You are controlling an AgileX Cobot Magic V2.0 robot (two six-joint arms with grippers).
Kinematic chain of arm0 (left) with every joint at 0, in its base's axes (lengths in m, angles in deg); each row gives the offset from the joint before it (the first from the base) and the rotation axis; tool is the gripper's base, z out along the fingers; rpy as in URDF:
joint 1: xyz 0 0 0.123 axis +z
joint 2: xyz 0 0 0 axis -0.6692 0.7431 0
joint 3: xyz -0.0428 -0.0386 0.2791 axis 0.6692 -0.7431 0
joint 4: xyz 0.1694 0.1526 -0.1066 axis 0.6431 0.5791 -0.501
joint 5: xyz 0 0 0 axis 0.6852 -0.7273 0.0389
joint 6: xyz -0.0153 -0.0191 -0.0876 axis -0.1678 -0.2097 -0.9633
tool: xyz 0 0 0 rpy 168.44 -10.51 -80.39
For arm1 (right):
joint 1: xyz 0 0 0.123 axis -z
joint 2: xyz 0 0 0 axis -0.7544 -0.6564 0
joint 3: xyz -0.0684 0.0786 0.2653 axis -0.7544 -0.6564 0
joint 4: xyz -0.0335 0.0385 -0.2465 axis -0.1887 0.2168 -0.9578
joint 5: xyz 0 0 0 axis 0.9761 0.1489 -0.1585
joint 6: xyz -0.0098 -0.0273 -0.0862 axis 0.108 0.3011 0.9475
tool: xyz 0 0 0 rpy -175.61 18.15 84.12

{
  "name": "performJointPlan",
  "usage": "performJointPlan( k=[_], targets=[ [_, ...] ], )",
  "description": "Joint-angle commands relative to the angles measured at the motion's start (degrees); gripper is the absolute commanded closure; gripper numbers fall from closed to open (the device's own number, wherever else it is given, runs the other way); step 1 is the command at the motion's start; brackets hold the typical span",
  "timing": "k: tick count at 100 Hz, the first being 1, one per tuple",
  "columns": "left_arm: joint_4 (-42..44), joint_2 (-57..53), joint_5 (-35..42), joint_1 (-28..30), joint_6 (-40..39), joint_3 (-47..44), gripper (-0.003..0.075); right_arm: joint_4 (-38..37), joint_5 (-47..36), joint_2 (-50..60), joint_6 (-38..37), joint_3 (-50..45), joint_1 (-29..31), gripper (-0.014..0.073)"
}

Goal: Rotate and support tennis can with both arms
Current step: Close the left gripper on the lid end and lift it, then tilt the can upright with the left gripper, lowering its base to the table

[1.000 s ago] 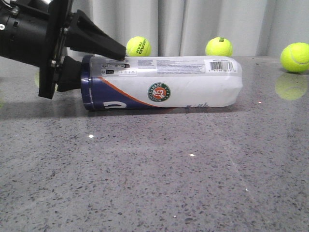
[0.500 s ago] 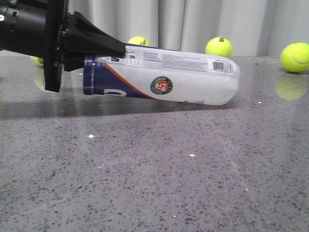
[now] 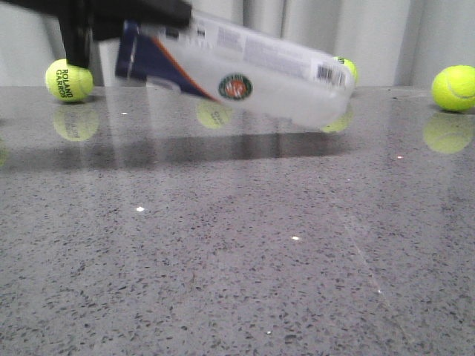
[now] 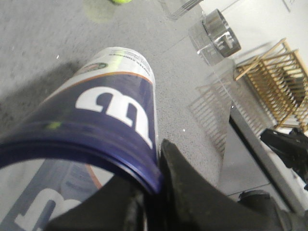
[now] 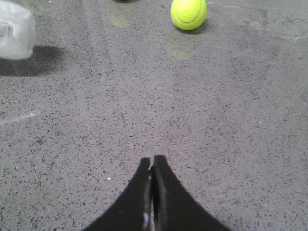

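The tennis can [image 3: 245, 70] hangs in the air above the grey table, navy open end up at the left, white end lower at the right. My left gripper [image 3: 167, 13] is shut on its navy rim at the top left of the front view. In the left wrist view the rim [image 4: 110, 154] sits pinched between the two black fingers [image 4: 192, 192], one inside the can and one outside. My right gripper [image 5: 152, 161] is shut and empty, low over bare table; the can's white end [image 5: 14, 31] shows far off in the right wrist view.
Yellow-green tennis balls lie at the back of the table: one at the left [image 3: 69, 80], one at the far right [image 3: 453, 87], one partly behind the can's end [image 3: 346, 68]. One ball [image 5: 188, 13] lies ahead of the right gripper. A clear stand and wooden rack [image 4: 269, 86] stand beyond the table.
My left gripper has lifted the can's navy end up off the table; the whole can now hangs tilted in the air. The left ball, hidden before, shows now.
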Motion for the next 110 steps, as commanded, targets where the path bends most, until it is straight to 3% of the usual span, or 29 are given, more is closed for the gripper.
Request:
performJointPlan(
  k=[1,20,35,60,89,110],
  targets=[
    [3.09,-4.50,-3.92,-0.36,-5.43,6.27,0.0740,-3.04,-3.17,-0.70,0.15,1.41,0.02,0.0661],
    [22.01,-6.97,-5.94,-1.61,-18.80,18.58,0.0740,-3.04,-3.17,-0.70,0.15,1.41,0.02,0.0661],
    [30.82,-7.22,-6.22,-4.16,-27.98,26.56,0.0740,-3.04,-3.23,-0.70,0.15,1.41,0.02,0.0661],
    [58.19,-10.16,-6.22,-13.43,-39.12,31.73,0.0740,-3.04,-3.28,-0.70,0.15,1.41,0.02,0.0661],
    [62.27,-11.96,-6.22,-20.39,-40.89,30.67,0.0740,-3.04,-3.62,-0.70,0.15,1.41,0.02,0.0661],
    [66.43,-11.96,-6.22,-21.43,-40.89,28.83,0.0739,-3.04,-3.62,-0.70,0.15,1.41,0.02,0.0661]
  ],
)
